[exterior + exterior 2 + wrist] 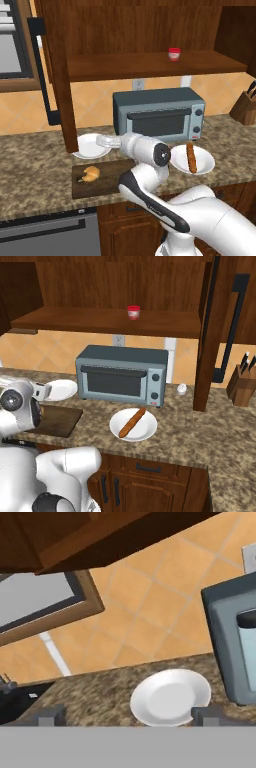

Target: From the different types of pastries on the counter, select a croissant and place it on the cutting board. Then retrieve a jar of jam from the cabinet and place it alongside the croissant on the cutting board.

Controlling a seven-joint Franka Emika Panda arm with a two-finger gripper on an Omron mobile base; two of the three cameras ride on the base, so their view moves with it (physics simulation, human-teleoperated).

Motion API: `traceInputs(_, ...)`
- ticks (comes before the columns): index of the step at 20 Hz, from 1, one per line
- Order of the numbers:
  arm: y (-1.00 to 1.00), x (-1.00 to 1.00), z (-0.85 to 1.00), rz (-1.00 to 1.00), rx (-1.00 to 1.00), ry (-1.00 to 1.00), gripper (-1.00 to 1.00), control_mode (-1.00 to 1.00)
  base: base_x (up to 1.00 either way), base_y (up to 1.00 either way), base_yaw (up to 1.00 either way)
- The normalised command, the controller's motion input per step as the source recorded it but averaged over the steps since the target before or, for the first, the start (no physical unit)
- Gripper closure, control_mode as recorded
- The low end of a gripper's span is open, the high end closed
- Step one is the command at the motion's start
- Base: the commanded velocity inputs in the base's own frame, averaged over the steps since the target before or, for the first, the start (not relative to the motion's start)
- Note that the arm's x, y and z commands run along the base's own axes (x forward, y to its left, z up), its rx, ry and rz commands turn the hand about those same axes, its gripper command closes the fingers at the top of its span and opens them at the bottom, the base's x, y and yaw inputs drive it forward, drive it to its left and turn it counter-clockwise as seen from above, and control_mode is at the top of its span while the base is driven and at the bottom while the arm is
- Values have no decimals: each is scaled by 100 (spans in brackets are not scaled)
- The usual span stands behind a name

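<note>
golden lumpy croissant (91, 174) lies on the dark cutting board (107, 183) — gripper (129, 716) jaws parted, holding nothing.

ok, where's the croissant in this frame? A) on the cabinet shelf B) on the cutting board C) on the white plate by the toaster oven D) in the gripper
B: in the left base view the croissant lies on the left part of the dark cutting board, apart from the empty white plate behind it.
</note>
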Motion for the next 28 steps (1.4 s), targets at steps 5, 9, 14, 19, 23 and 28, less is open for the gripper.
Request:
traceInputs(5,-38,-11,100,11,0,-22,-100,-100,0,0,0)
traceInputs(9,-40,-5,100,9,0,-17,-100,-100,0,0,0)
traceInputs(14,-44,0,100,11,-1,-17,-100,-100,0,0,0)
traceInputs(19,-38,-1,100,13,0,-18,-100,-100,0,0,0)
traceInputs(23,-14,-3,44,9,0,-17,-100,-100,0,0,0)
traceInputs(28,-36,0,26,-9,-2,-6,-100,-100,0,0,0)
